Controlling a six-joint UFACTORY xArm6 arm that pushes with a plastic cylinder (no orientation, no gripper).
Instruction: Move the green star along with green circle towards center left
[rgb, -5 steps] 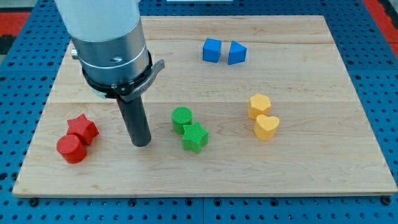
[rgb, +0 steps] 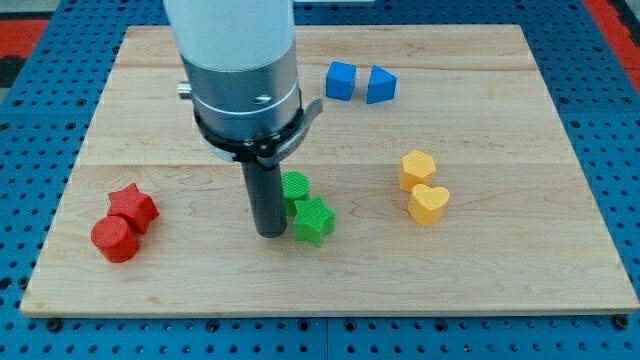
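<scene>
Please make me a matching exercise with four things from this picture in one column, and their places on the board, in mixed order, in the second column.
1. green star
2. blue cube
3. red star
4. yellow heart

A. the view's top, left of the other blue block
B. right beside my tip
C. the view's right, below the other yellow block
D. the view's left, by the red cylinder

Pairs: 1-B, 2-A, 3-D, 4-C

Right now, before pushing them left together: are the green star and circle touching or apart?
Touching: the green circle abuts the green star; my tip sits at their left.
</scene>
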